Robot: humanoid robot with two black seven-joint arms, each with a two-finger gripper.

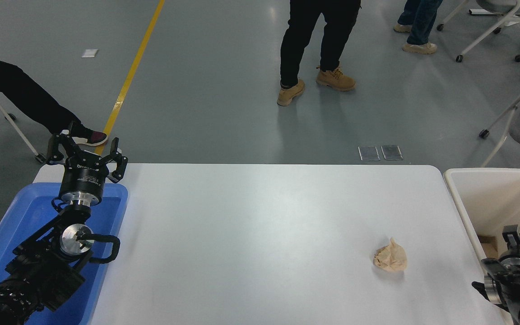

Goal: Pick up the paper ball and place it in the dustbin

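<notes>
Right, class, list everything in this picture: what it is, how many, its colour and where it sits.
paper ball: one, tan-brown, on the table, right of centre
dustbin: one, cream-white, at the table's right end
tray: one, blue, at the table's left end
table: one, white, filling the foreground
people: several, legs only, on the grey floor beyond the table
chairs: white-framed, top right and far left
left end effector: black, open, above the tray
right end effector: black, lower right by the dustbin

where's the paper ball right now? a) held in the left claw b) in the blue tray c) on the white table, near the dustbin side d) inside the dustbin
c: the paper ball sits alone on the white table, toward the right, short of the dustbin, with no claw touching it.
</notes>
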